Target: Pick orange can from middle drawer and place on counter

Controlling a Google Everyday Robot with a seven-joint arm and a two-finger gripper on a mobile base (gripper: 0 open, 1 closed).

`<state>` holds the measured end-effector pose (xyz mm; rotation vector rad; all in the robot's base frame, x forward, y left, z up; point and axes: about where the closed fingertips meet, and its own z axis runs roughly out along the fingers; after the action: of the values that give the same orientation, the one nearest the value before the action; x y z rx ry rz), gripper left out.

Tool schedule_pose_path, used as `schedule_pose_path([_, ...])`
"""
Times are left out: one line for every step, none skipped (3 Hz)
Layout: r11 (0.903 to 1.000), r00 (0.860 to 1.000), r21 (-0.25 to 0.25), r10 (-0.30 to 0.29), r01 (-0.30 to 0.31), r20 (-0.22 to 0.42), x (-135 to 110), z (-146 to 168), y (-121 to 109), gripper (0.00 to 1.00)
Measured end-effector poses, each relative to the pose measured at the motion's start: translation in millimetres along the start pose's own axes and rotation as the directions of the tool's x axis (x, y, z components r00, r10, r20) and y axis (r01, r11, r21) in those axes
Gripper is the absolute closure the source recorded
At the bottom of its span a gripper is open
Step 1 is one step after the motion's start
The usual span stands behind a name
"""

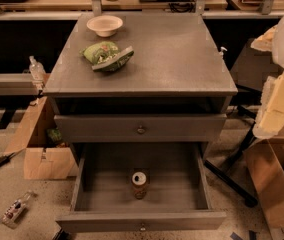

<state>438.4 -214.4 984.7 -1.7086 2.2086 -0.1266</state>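
The orange can (139,184) stands upright in the open middle drawer (182,204), near the centre of its floor, with its silver top showing. The drawer is pulled out toward me, and its knob (142,227) is on the front panel. The grey counter (172,59) is the cabinet top above it. My gripper (278,104) shows as a pale, cream-coloured shape at the right edge of the view. It is beside and above the cabinet's right front corner, well away from the can, and holds nothing that I can see.
A white bowl (104,25) and a green snack bag (107,55) lie on the counter's back left. A shut drawer (141,129) sits above the open one. Cardboard boxes stand at left (42,149) and right (274,184). A black stand leg (229,179) crosses the floor at right.
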Motion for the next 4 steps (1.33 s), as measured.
schedule_pose_path([1.0000, 1.000, 0.000, 0.000, 0.000, 0.000, 0, 0, 0, 0.00])
schedule_pose_path([0.9997, 0.998, -0.006, 0.024, -0.024, 0.055, 5, 9, 8, 0.00])
schedule_pose_path([0.9986, 0.985, -0.028, 0.048, -0.044, 0.166, 22, 41, 33, 0.00])
schedule_pose_path([0.9919, 0.942, -0.079, 0.120, -0.100, 0.312, 53, 110, 69, 0.00])
